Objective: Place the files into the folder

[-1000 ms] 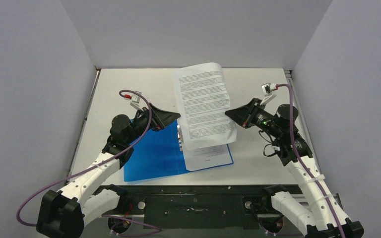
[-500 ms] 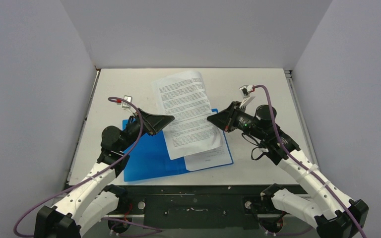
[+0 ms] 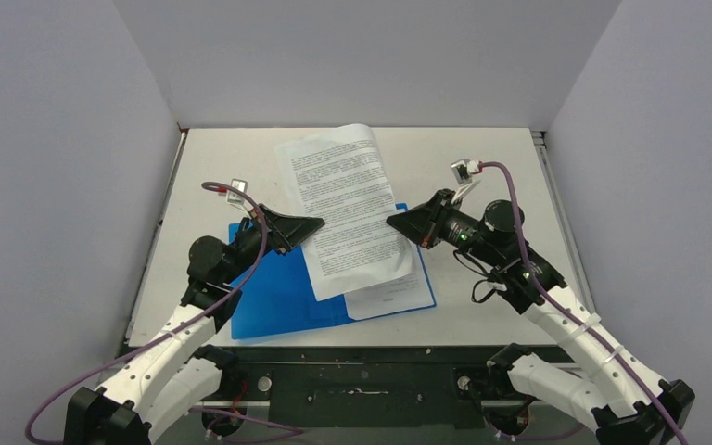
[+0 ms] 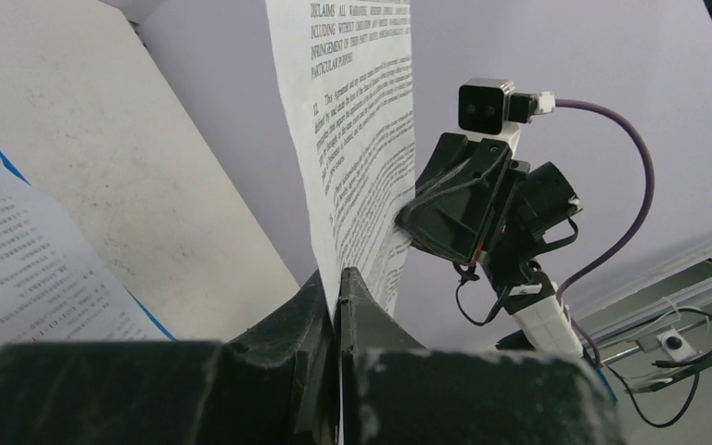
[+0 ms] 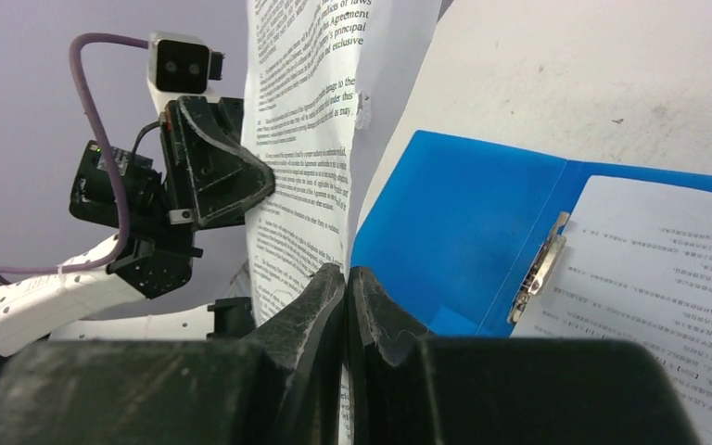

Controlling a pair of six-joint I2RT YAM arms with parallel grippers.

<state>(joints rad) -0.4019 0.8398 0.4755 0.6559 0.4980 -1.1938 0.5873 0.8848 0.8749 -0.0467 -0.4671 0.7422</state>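
Nearest the arm bases, a thin bright blue plastic folder lies open flat on the pale, lightly scuffed worktop. Its left inner cover is bare, glossy blue. Its right half carries one white paper sheet printed with dense black text, lying flat, with a blue border showing along its right edge. The right wrist view shows a slim silvery metal clip along the spine, at the left edge of that sheet.

Above the folder's middle, a second white printed paper sheet is held up off the worktop between the two arms. The left fingers, black and wedge-shaped, are pinched tight on its left edge. The right fingers are pinched on its right edge, directly opposite. Both wrist views show each pair pressed together with the paper's edge caught between them. The sheet is limp and thin, leaning a little to the left, and its far top edge curls over. Seen from above, its lower edge overlaps the sheet in the folder.
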